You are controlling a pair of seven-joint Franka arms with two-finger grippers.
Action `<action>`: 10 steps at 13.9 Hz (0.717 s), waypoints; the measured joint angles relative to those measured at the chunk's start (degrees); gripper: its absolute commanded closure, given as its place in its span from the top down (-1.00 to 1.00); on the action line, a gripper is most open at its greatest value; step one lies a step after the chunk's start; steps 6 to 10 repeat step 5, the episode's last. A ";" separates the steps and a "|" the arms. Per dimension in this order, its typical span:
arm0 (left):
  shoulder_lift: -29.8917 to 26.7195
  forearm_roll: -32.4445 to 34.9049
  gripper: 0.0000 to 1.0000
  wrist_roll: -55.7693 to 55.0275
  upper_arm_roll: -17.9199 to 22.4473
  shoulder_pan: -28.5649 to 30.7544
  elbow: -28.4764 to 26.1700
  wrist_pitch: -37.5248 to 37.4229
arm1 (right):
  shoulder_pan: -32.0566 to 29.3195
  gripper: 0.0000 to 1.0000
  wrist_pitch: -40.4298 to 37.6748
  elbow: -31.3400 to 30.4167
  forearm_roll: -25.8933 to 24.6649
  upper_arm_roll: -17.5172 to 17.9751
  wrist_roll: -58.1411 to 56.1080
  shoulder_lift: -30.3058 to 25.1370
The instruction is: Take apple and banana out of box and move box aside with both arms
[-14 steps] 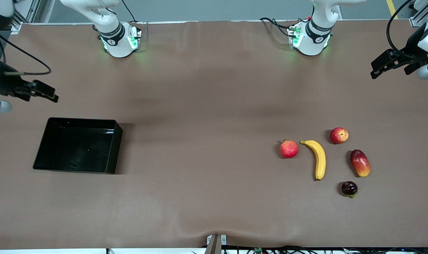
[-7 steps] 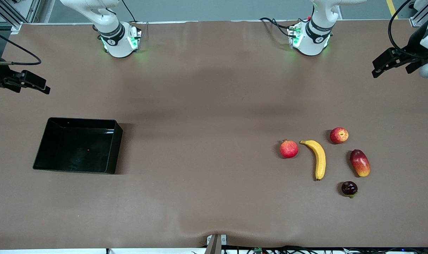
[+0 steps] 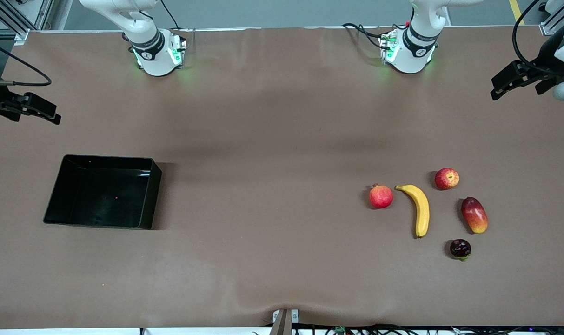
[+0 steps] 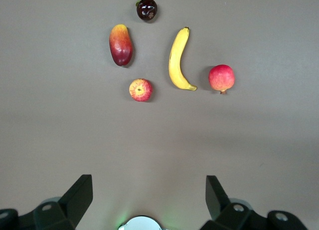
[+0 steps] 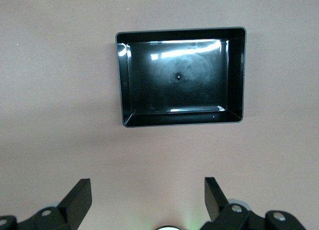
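Note:
The yellow banana [image 3: 420,210] and the small red-and-yellow apple [image 3: 447,178] lie on the brown table toward the left arm's end. Both also show in the left wrist view, banana [image 4: 178,58] and apple [image 4: 140,90]. The black tray [image 3: 102,195] sits empty toward the right arm's end and shows in the right wrist view [image 5: 182,121]. My left gripper [image 3: 495,90] is open and empty, high over the table's edge at its end [image 4: 148,195]. My right gripper [image 3: 54,116] is open and empty, high over the table's edge at its end [image 5: 148,195].
A red pomegranate [image 3: 381,196] lies beside the banana. A red-orange mango [image 3: 474,215] and a small dark fruit [image 3: 460,248] lie nearer to the front camera than the apple. The arm bases [image 3: 158,51] stand along the table's back edge.
My right gripper has drawn back toward the table's edge at its end, away from the tray. My left gripper has shifted slightly. Nothing on the table has moved.

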 measured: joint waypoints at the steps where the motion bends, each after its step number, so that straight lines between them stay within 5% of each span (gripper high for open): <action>1: 0.00 0.00 1.00 0.00 -0.02 0.00 0.00 -0.14 | 0.00 1.00 0.02 0.02 0.00 0.01 -0.01 0.00; 10: 0.00 0.00 1.00 0.00 -0.09 0.00 0.01 -1.12 | 0.01 1.00 0.07 0.05 0.00 0.15 -0.01 0.00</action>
